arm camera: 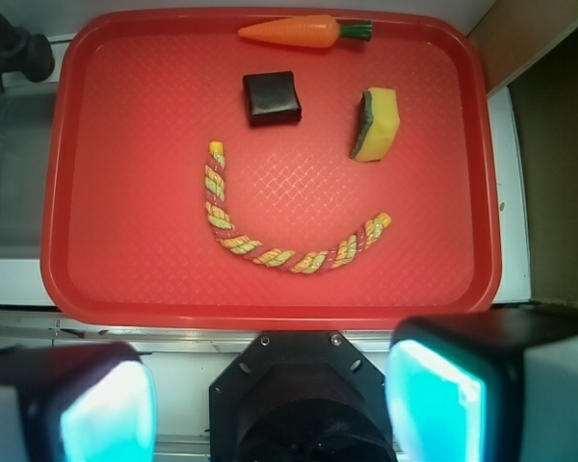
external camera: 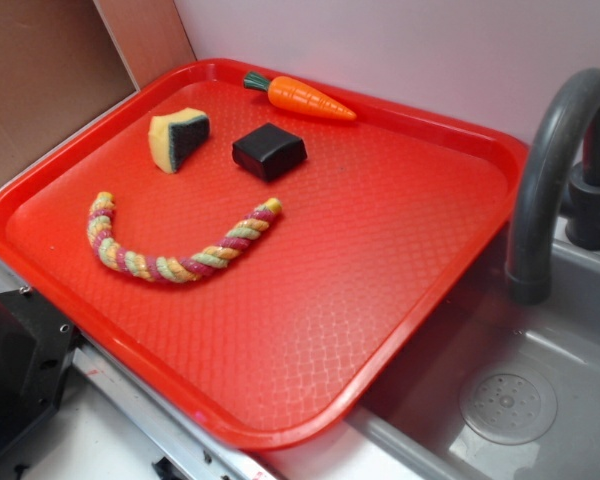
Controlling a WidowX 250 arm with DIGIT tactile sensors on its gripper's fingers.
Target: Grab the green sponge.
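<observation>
Hand [arm camera: 270,404]: open, empty, lower edge of wrist view; green sponge [arm camera: 377,124]: upper right on red tray [arm camera: 77,279], untouched; approach pending, next descend over it.

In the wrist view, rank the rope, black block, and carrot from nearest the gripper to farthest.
Measured from the gripper at the bottom edge:
1. Rope toy, mid-tray, curved like a smile.
2. Black block, above the rope, left of the green sponge.
3. Toy carrot, at the tray's far rim.
</observation>
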